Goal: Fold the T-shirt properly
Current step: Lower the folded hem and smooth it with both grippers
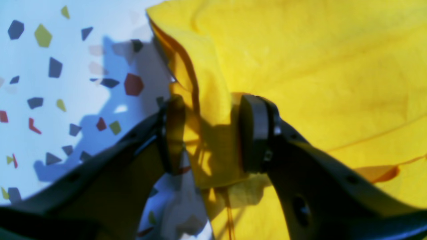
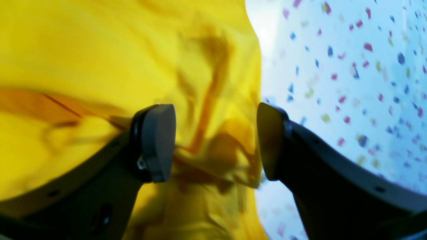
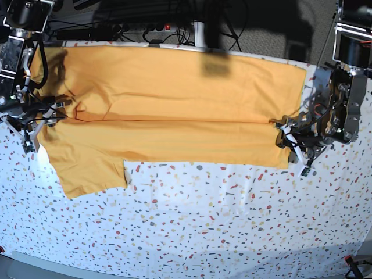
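Note:
The mustard-yellow T-shirt [image 3: 174, 99] lies spread lengthwise across the back half of the table, with a crease along its middle and one sleeve [image 3: 93, 168] sticking out toward the front left. My left gripper [image 3: 293, 145] is at the shirt's right end. In the left wrist view that gripper [image 1: 213, 133] is open, and a loose fold of the T-shirt [image 1: 317, 66] edge lies between its pads. My right gripper [image 3: 43, 116] is at the shirt's left end. Up close the right gripper [image 2: 215, 140] is open too, straddling a rumpled edge of the T-shirt [image 2: 83, 43].
The table wears a white cloth with coloured specks [image 3: 203, 221], bare across the front half. Cables and a power strip [image 3: 145, 26] run behind the table's back edge. Both arms' bases stand at the back corners.

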Controlling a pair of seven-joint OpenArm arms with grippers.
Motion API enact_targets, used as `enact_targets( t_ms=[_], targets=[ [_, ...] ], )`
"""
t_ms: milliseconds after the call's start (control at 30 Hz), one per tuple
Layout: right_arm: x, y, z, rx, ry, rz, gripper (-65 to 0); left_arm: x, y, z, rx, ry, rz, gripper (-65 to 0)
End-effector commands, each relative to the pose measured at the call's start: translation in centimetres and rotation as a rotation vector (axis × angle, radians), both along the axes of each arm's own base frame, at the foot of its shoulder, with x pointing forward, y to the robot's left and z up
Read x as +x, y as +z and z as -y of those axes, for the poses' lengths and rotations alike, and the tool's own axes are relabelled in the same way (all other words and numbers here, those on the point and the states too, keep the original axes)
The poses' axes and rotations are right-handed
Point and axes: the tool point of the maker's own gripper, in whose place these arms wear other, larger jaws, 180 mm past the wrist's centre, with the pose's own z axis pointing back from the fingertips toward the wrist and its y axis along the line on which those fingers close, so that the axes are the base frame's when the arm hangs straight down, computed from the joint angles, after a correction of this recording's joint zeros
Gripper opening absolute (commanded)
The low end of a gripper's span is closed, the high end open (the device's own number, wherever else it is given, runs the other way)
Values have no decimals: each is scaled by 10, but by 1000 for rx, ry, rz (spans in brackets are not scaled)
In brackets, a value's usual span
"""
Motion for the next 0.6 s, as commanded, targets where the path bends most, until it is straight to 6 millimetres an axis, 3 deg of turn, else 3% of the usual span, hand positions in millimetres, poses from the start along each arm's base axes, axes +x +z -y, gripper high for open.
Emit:
enact_targets(
  t_ms=[0, 267, 433, 500, 567],
  targets=[
    [15, 23, 6, -9, 2, 76, -270, 15, 18, -4, -1, 5, 45, -383],
    [47, 54, -7, 78, 16, 194, -270, 38, 51, 7, -88, 4, 47, -383],
    [69, 81, -8, 85, 20, 272, -270, 70, 86, 9, -131, 19, 227, -383],
    [76, 89, -8, 86, 21, 295, -270, 75, 88, 10, -113, 16, 266, -383],
    [81, 96, -11, 95, 24, 317, -270, 75, 77, 8, -49, 14, 261, -383]
  ],
)
